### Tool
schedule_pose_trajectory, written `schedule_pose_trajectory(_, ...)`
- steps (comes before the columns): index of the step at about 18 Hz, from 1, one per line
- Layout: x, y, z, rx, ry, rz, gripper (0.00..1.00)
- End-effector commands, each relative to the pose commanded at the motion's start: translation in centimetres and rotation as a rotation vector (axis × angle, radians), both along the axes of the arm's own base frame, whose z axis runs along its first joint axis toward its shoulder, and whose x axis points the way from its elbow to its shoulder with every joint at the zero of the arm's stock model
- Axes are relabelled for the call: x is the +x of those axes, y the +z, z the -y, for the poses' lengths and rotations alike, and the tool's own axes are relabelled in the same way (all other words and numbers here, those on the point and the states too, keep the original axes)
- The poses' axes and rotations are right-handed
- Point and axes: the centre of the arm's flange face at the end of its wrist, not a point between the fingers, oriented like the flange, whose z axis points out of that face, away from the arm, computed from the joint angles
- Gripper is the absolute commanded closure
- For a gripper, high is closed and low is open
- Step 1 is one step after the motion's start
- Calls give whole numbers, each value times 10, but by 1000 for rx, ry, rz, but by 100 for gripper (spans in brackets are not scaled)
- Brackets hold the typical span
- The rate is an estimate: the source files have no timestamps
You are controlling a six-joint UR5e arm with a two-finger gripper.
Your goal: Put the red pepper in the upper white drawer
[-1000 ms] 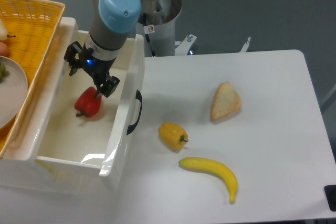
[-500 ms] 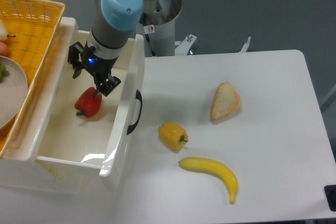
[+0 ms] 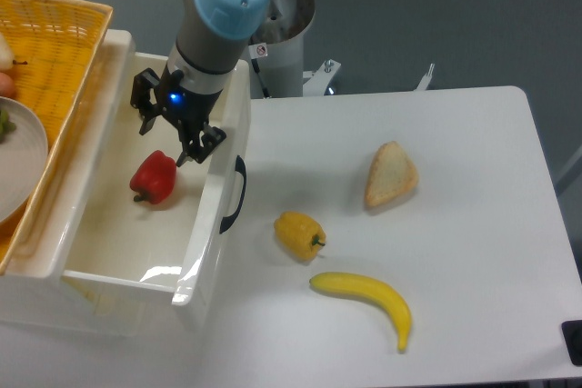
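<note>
— Where's the red pepper (image 3: pixel 153 178)?
— Lying on the floor of the upper white drawer (image 3: pixel 215 190), toward its left wall.
— And the pincer (image 3: pixel 172 138)?
— Just above and right of it, fingers spread, gripping nothing. Further right, on the surface (image 3: pixel 473 252), sits a yellow pepper (image 3: pixel 299 234).

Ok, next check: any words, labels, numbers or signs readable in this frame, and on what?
No text can be read.
A small red and white sticker sits on the robot base; too small and blurred to read.
Nothing printed shows on the upper white drawer or the food.
</note>
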Motion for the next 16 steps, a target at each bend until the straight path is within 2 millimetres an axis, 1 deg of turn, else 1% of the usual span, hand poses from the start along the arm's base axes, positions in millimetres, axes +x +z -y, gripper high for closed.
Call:
schedule_pose_trajectory(2,-10,3,9,1,3,1,25)
schedule_pose_trajectory(7,-38,14,45,12,-43,2,25)
schedule_pose_trajectory(11,-58,17,69,18,-48,11,25)
schedule_pose_trajectory(12,-59,19,74,17,-51,14,25)
schedule_pose_trajectory(16,-57,32,76,13,-49,22,26)
